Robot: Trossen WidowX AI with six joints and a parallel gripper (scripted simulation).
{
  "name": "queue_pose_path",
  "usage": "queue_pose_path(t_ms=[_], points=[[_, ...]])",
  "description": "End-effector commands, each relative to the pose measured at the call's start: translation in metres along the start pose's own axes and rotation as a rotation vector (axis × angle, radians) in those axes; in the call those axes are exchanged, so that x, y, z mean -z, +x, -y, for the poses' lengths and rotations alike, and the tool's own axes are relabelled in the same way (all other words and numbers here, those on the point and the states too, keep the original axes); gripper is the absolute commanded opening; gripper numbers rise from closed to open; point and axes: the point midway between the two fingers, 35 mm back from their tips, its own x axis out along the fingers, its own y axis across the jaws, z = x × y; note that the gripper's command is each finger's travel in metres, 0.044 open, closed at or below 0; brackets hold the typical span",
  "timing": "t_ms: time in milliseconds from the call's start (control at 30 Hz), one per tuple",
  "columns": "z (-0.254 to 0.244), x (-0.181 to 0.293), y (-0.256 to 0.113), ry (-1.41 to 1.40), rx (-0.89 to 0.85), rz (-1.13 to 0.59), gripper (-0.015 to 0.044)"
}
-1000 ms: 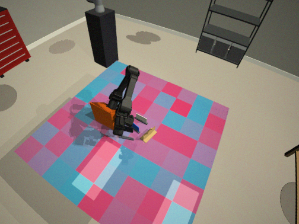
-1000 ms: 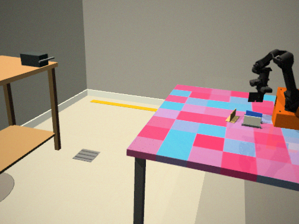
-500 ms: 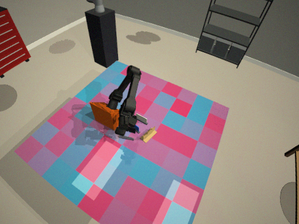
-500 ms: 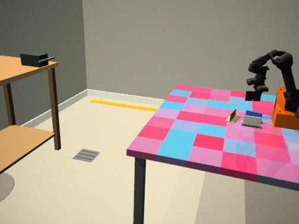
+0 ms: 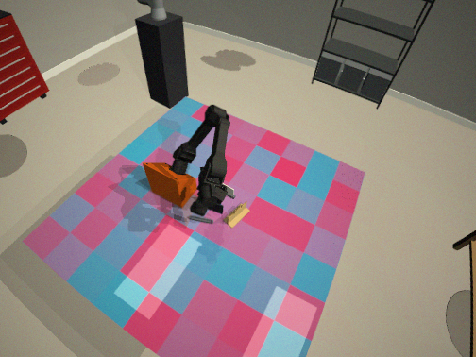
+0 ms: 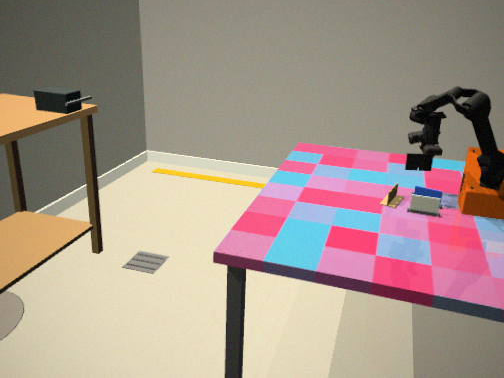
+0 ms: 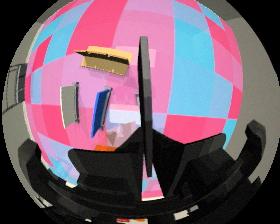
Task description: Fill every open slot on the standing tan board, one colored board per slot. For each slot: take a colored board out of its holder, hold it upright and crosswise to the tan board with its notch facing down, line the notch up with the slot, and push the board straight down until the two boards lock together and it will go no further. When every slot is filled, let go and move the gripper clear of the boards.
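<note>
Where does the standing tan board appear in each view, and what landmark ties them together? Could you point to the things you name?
Top: standing tan board (image 5: 237, 214) (image 6: 393, 193) (image 7: 104, 56) just below centre.
Exterior: right side, slightly below mid-height.
Wrist: upper left.
Shared landmark: the pale grey board (image 5: 229, 191) (image 6: 425, 204) (image 7: 68, 106), nearby in all three.
</note>
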Motion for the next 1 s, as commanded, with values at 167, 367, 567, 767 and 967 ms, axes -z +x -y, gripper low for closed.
queue_pose_path(t_ms=[167, 367, 567, 767, 967], points=[[-0.01, -0.021, -0.004, 0.07, 0.006, 0.013, 0.0], [-0.017, -0.034, -0.004, 0.127, 0.004, 0.015, 0.0], [-0.026, -0.046, -0.004, 0.184, 0.001, 0.016, 0.0], [-0.034, -0.058, -0.004, 0.239, -0.001, 0.017, 0.0], [-0.043, -0.069, -0.004, 0.293, -0.006, 0.017, 0.0]])
